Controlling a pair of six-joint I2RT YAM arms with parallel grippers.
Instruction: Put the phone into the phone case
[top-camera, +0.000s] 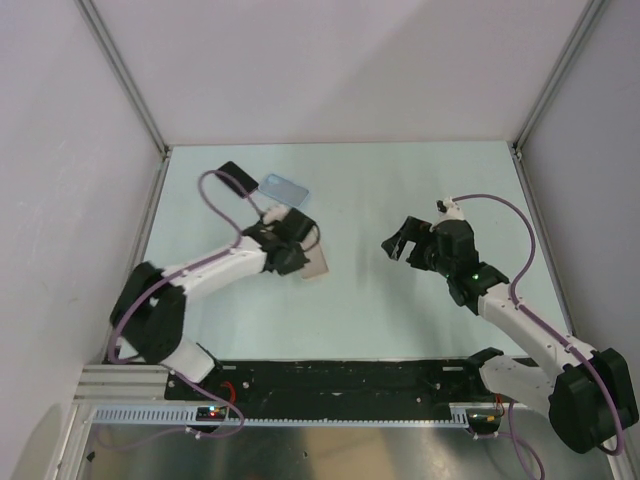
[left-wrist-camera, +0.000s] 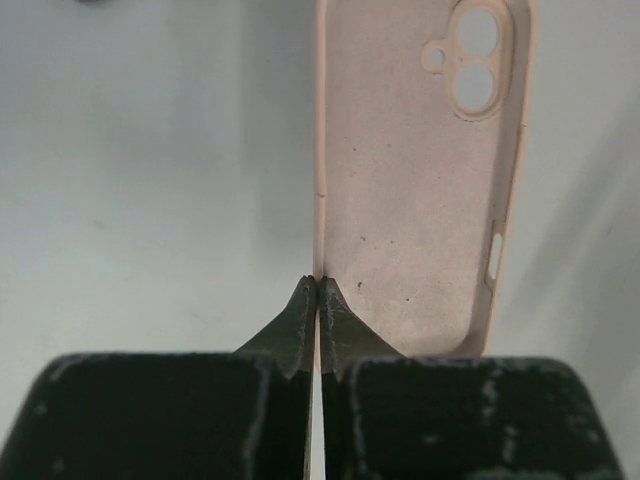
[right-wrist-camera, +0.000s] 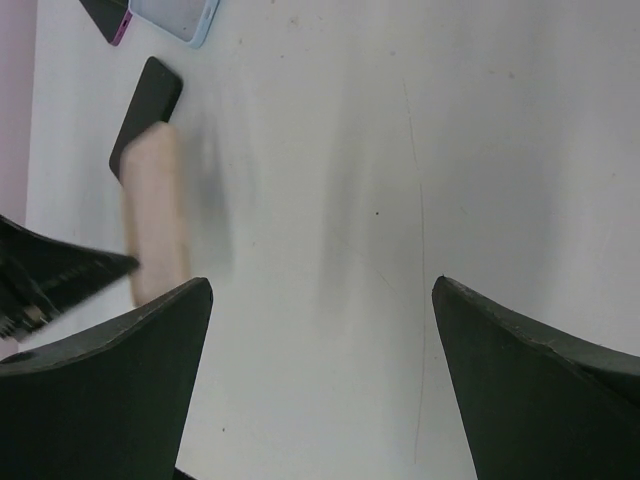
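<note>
Left wrist view: left gripper (left-wrist-camera: 317, 284) clamped on pink phone case (left-wrist-camera: 410, 180) rim; right wrist view: right gripper (right-wrist-camera: 322, 286) jaws wide apart.

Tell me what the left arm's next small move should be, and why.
Probably draw the pale pink case toward the middle of the table, with the grip kept shut. The left pincer is shut on its side wall, the right pincer hangs open over the table farther right, and the black phone lies close beside the case, so moving it clear should give both arms room.
</note>
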